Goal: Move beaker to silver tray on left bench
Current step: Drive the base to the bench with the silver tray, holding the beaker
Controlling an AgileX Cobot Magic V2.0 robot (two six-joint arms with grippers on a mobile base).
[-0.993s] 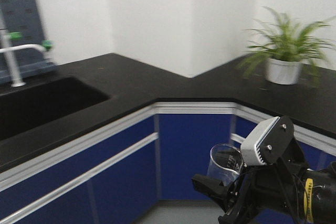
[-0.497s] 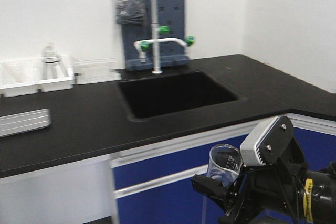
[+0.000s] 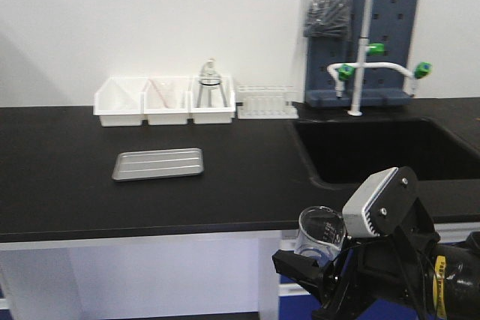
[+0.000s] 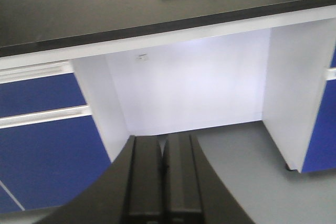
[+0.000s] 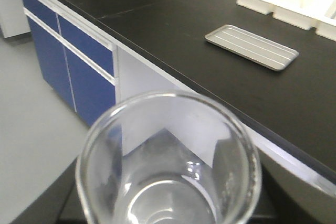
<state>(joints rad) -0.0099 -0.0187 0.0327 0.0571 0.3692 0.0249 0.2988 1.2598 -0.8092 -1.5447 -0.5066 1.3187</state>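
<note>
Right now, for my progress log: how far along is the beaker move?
Done: the right gripper holds the beaker upright. In hand: the beaker hangs in front of the left bench, short of the silver tray. Left: bring it over the bench and set it on the tray.

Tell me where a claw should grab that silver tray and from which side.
Pinch the raised rim of the silver tray, near long edge, from above. It lies flat and shallow on the bench, so likely only the rim gives purchase.
</note>
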